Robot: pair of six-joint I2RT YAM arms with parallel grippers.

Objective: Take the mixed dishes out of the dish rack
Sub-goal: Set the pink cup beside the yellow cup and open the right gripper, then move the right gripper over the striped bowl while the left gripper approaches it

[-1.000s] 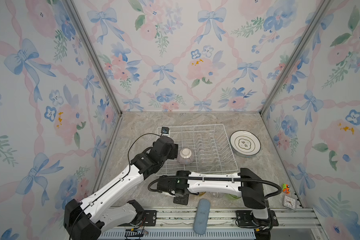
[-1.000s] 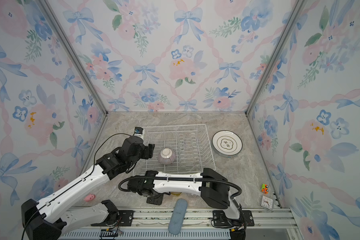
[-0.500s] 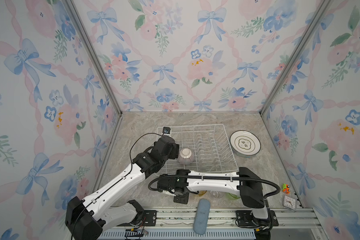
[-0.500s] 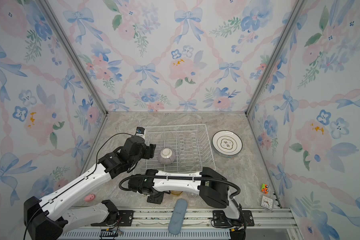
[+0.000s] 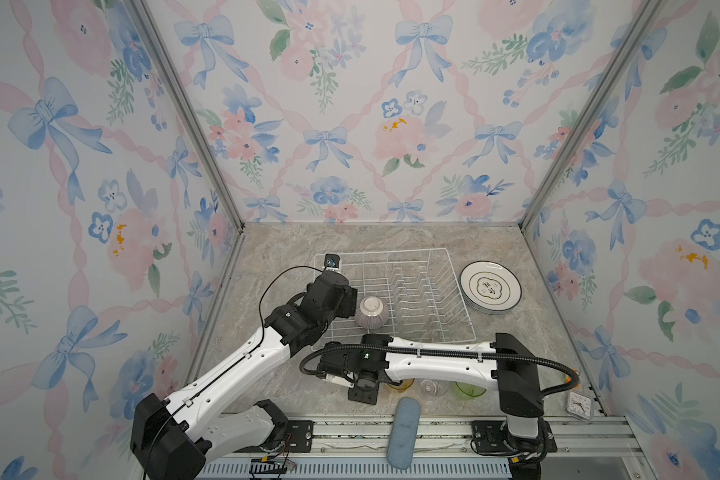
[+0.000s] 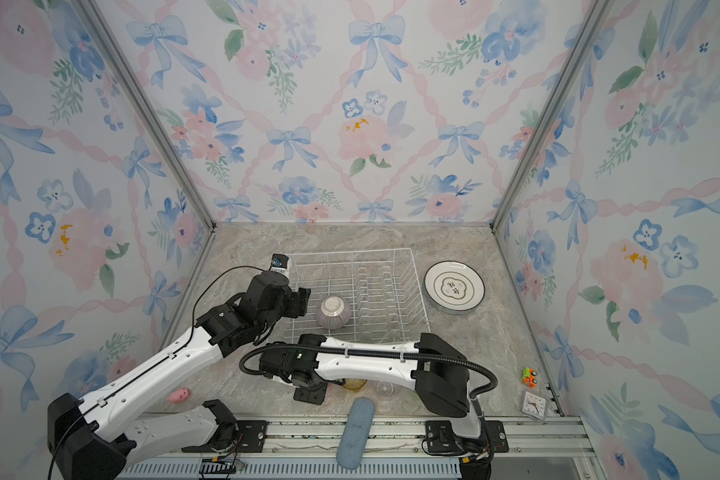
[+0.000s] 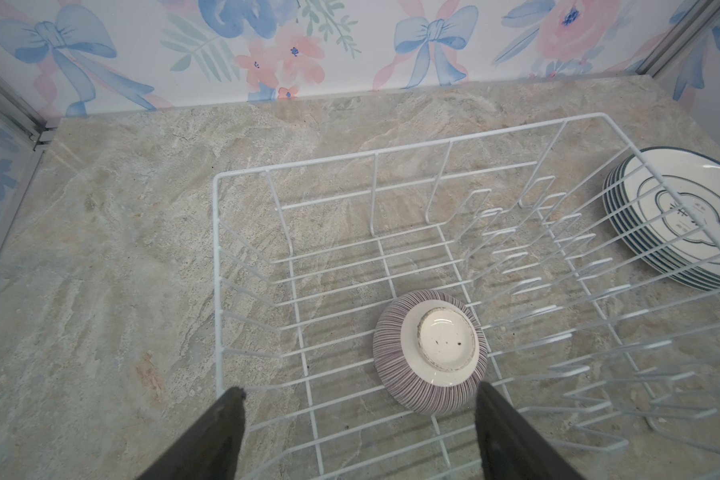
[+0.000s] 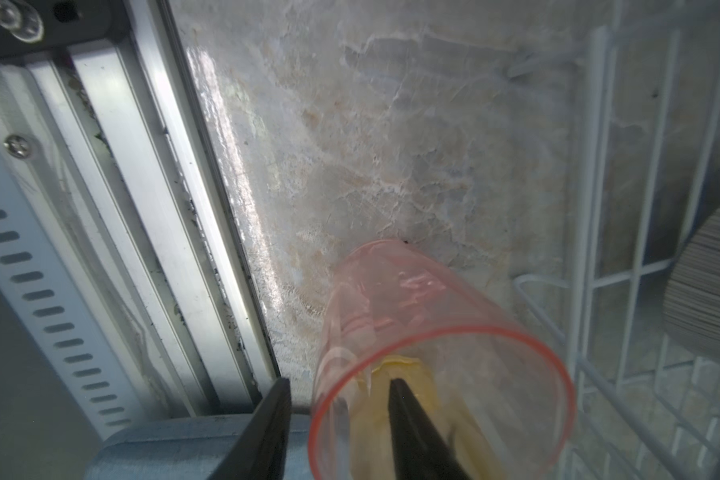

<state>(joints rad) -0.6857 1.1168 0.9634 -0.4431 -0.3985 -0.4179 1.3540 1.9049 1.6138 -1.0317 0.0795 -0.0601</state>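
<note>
Top views: we see the dish rack (image 5: 391, 252) holding only the striped bowl (image 5: 371, 311), upside down near its front left corner. The plates (image 5: 490, 287) are stacked on the table (image 5: 287, 266) just right of the rack. The yellow tumbler (image 5: 400, 385), clear tumbler (image 5: 432, 387) and green tumbler (image 5: 468, 390) stand on the table in front. The left gripper (image 6: 303, 302) hangs beside the bowl.

Left wrist: jaws wide apart, nothing held. The bowl sits ahead of and below the fingertips, in view in the gap between them.

Right wrist: the right gripper (image 8: 339, 382) straddles the wall of the pink tumbler (image 8: 412, 324), one finger inside and one outside, with slack and no pinch. The tumbler base looks down on the table, outside the rack.

We judge only the bowl is left to unload.
</note>
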